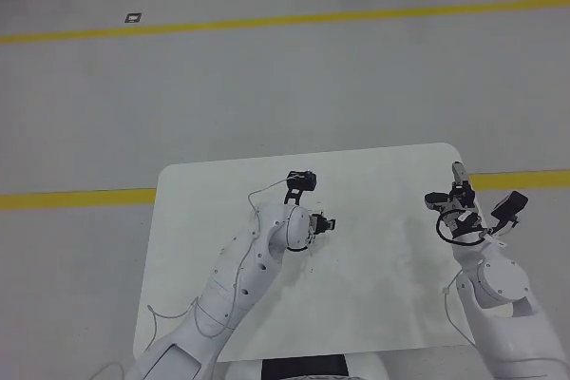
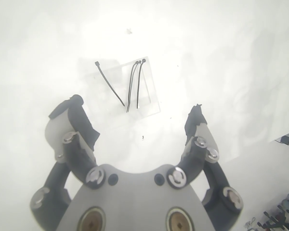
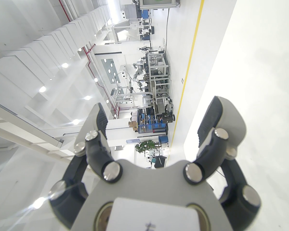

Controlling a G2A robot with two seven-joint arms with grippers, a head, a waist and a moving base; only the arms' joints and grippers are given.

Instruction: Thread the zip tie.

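Observation:
Several black zip ties lie side by side on a clear flat tray on the white table. One zip tie lies apart from the others, slanted, half off the tray's inner frame. My left gripper hangs open above the table just short of the tray, with nothing between its fingers. The left arm reaches to the table's middle. My right gripper is open and empty. It is held up at the table's right edge, pointing away across the room.
A small dark speck lies beyond the tray and another bit lies on the table short of it. The table's edge runs close by on one side. A yellow floor line passes behind the table.

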